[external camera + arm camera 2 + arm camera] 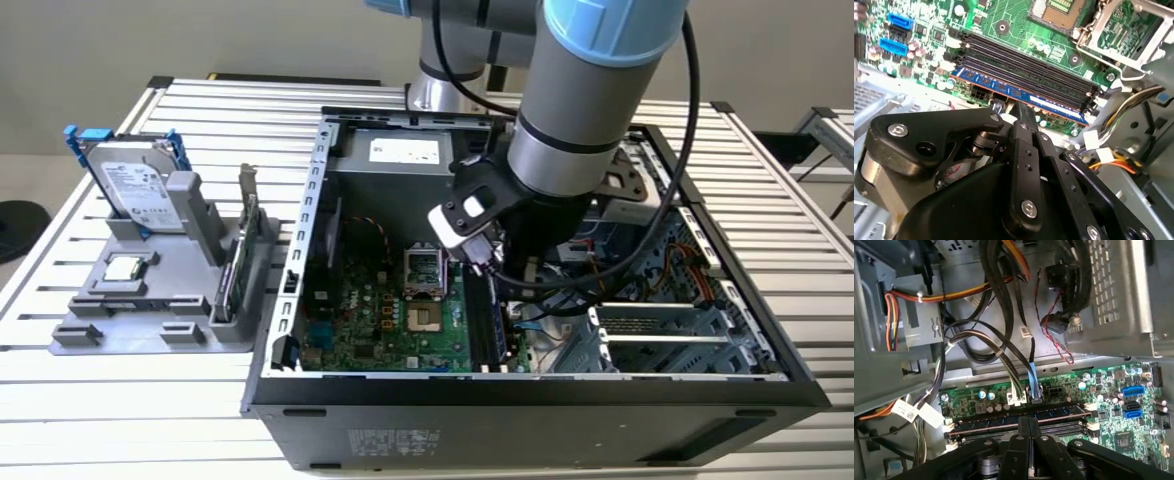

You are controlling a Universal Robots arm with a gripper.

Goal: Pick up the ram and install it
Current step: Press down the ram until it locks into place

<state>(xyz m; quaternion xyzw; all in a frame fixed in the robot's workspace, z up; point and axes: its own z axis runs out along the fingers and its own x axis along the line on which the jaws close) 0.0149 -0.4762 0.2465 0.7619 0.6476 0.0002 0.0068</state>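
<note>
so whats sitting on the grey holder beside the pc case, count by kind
Hard drive: 1
Square silver processor chip: 1
Card standing on edge: 1
Total: 3 on the grey holder.
The ram is at the motherboard slots inside the case, under the gripper.

One open computer case [534,400], one motherboard [387,320], one installed ram [1019,95], one hard drive [134,185], one CPU chip [127,268], one robot arm [587,100]

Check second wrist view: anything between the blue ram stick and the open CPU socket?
Yes, three empty black memory slots lie between the ram and the CPU socket, second wrist view.
</note>
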